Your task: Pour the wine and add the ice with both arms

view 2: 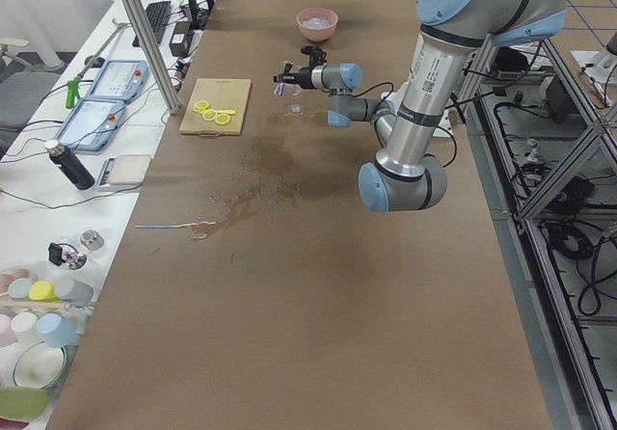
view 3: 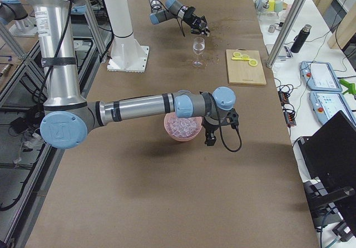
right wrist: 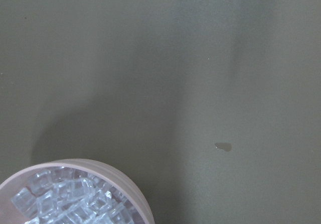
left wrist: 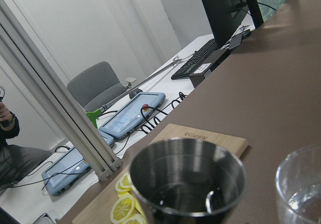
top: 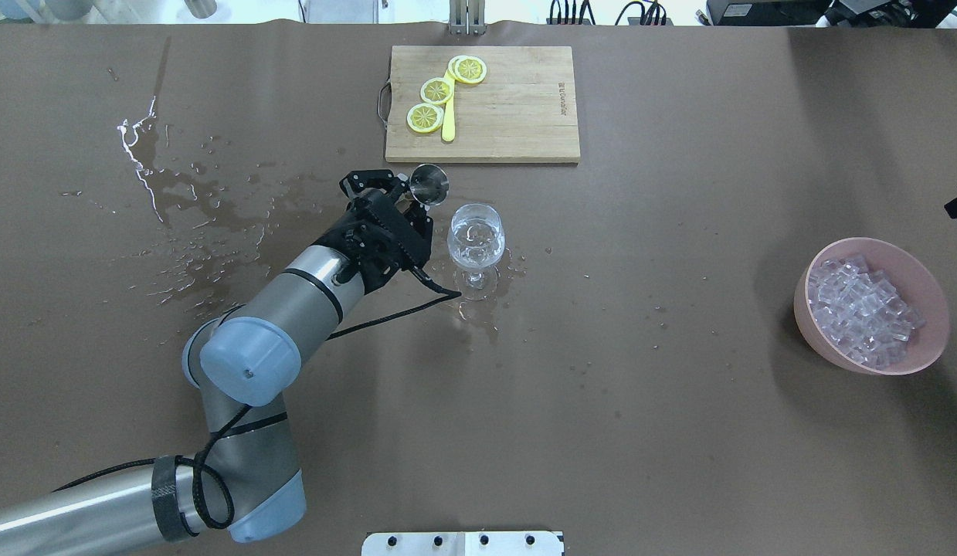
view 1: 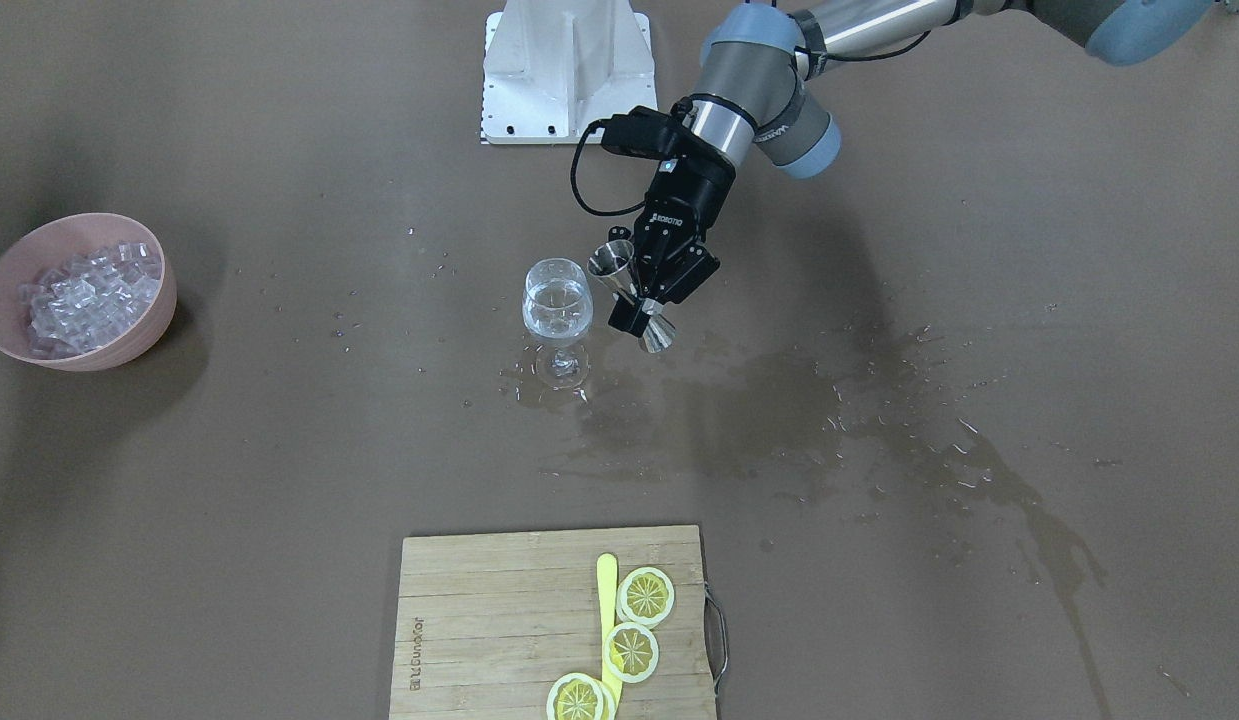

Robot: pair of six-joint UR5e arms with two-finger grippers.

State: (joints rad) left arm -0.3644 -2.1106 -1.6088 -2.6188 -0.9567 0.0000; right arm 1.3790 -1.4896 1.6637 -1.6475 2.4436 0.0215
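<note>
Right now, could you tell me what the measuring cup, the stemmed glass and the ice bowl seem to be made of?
The measuring cup looks like polished metal, probably stainless steel: silvery, with a mirror-like inside. The stemmed glass looks like clear glass, possibly clear plastic: fully see-through with sharp glints. The bowl is matte pink and opaque, likely plastic, though ceramic cannot be ruled out.

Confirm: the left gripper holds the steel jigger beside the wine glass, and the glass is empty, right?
No. The left gripper holds the steel jigger beside the wine glass, but the glass holds clear liquid, as the exterior front-facing view shows.
</note>
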